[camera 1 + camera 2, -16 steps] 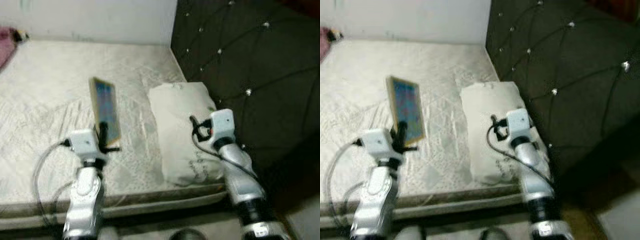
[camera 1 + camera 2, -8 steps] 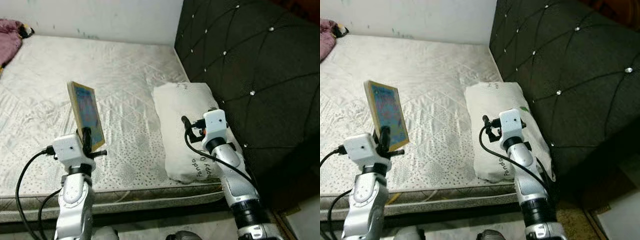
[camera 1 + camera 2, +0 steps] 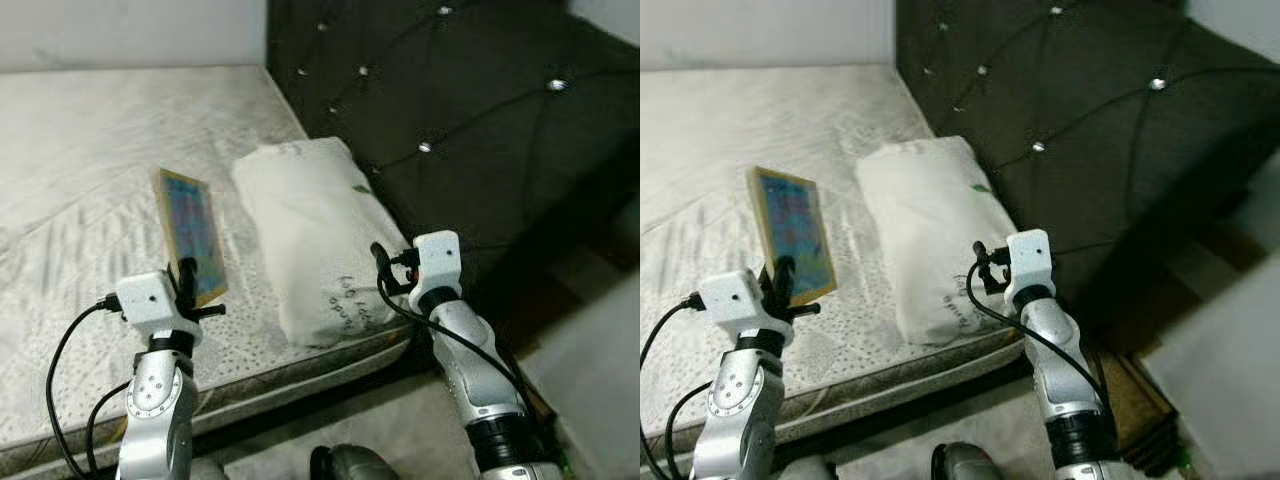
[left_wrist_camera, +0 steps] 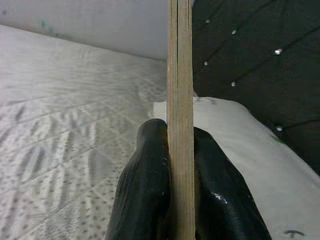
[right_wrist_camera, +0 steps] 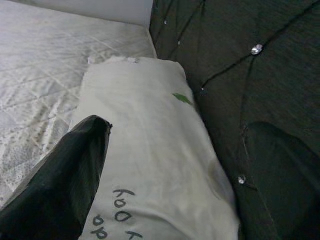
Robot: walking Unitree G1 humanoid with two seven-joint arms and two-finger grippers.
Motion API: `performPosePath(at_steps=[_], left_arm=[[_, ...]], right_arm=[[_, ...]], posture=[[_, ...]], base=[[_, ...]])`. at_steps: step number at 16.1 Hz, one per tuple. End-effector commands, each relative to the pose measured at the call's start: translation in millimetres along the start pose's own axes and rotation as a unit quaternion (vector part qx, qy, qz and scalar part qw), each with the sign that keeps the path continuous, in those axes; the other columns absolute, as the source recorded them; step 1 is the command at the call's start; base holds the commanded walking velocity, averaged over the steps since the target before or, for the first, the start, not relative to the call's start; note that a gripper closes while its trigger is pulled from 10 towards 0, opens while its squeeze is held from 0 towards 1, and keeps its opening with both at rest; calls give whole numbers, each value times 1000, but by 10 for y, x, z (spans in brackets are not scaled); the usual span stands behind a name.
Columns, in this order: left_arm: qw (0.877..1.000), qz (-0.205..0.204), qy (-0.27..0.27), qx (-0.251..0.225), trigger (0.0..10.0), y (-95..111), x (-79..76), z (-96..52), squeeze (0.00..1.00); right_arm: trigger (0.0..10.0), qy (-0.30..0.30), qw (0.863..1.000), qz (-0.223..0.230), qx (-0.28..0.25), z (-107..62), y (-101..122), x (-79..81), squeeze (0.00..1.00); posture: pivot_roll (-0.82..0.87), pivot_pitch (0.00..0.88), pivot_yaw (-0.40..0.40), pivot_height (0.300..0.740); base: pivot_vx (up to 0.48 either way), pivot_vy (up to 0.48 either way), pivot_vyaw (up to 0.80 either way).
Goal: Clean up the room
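Observation:
My left gripper (image 3: 187, 277) is shut on the lower edge of a thin wooden board (image 3: 190, 236) with a colourful picture and holds it upright above the mattress (image 3: 80, 150). The left wrist view looks at the board (image 4: 180, 90) edge-on, with a black finger (image 4: 142, 185) pressed against each side. A white pillow (image 3: 305, 230) with dark lettering lies along the bed's right edge by the headboard. My right gripper (image 3: 380, 268) hovers at the pillow's near right corner, shut with nothing in it; its fingers (image 5: 65, 185) point over the pillow (image 5: 150, 150).
A dark tufted headboard (image 3: 450, 100) with shiny buttons stands right of the bed. Pale floor (image 3: 590, 380) lies to the right past the bed's corner. The mattress's front edge (image 3: 300, 375) runs just before my arms. A pale wall (image 3: 130, 30) backs the bed.
The whole view has swung to the right, so bed and pillow sit further left and floor shows on the right. The left gripper still holds the board upright.

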State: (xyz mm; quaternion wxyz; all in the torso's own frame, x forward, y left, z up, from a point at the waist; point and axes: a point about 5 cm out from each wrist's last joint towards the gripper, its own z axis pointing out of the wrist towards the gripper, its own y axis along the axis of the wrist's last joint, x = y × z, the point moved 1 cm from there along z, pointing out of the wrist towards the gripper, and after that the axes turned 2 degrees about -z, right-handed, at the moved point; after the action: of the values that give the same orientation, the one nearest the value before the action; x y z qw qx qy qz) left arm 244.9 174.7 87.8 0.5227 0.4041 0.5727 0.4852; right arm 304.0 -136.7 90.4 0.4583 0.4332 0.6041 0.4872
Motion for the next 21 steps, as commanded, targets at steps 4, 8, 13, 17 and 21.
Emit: performPosePath(at_steps=[4,8,13,17,21], left_arm=[[1000,-18,5,-9,10000,94,20,-64,0],[1000,-24,9,-2,10000,90,37,-92,0],[1000,-26,9,4,10000,100,44,-96,0],[1000,-24,10,4,10000,105,42,-74,0],[1000,-23,11,5,10000,105,33,-57,0]], right_arm=[[10000,-10,1000,10,-10,-27,89,-40,0],[10000,-9,1000,16,-10,-55,85,-30,0],[10000,-3,1000,19,-8,-66,93,-6,0],[10000,2,1000,17,-10,-51,104,6,0],[10000,4,1000,14,-10,-41,107,8,0]], posture=[[6,0,-85,740],[6,0,-83,740],[7,0,-81,740],[5,0,-81,740],[4,0,-82,740]], base=[[0,0,0],[0,0,0],[0,0,0],[0,0,0],[0,0,0]])
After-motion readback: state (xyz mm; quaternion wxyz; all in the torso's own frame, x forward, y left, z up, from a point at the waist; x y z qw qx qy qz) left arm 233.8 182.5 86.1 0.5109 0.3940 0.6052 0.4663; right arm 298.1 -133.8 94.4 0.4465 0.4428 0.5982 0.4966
